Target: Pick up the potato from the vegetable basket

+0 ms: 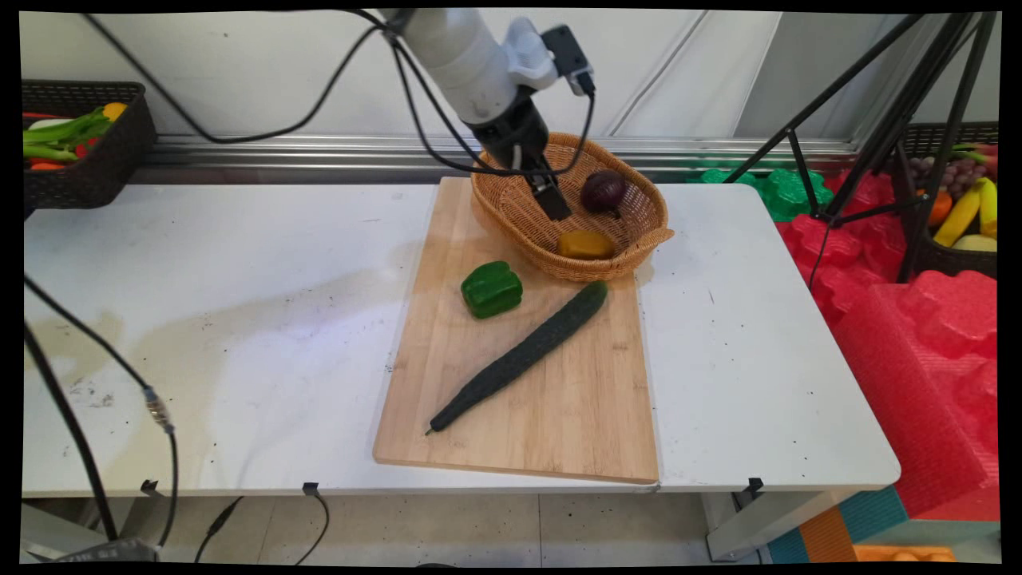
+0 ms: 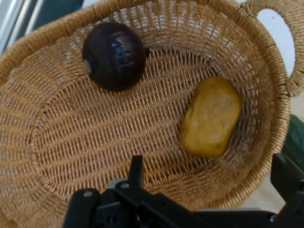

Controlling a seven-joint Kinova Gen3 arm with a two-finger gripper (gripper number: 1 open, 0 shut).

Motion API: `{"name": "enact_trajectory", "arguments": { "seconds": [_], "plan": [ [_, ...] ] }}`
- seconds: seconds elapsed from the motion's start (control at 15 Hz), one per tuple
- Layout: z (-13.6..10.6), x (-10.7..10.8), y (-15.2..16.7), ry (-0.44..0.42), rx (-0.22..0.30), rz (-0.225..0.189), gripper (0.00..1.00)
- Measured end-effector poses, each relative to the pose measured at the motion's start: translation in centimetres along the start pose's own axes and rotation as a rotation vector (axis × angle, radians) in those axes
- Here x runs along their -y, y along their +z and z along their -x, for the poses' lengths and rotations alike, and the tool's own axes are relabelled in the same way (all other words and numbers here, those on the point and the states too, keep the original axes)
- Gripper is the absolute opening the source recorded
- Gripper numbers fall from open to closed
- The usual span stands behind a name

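Nearest lay the cucumber (image 1: pixel 519 359) on the board (image 1: pixel 559 415); farther back, the empty gripper (image 1: pixel 551 196), fingers apart, hovered above the basket (image 1: pixel 639 231), risking nudging the purple onion (image 2: pixel 114 56).

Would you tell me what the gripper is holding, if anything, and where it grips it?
Nothing: the gripper hangs open and empty over the wicker basket, above its bare weave.
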Motion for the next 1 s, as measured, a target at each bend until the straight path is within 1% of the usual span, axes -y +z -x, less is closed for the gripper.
{"name": "enact_trajectory", "arguments": {
  "seconds": [0.47, 0.8, 1.0],
  "plan": [
    [-2.9, 1.3, 7.0, 0.031, 0.109, 0.094, 1.0],
    [-3.8, 2.4, 10.7, 0.056, 0.166, 0.137, 1.0],
    [-4.1, 2.9, 12.1, 0.07, 0.186, 0.158, 1.0]
  ]
}}
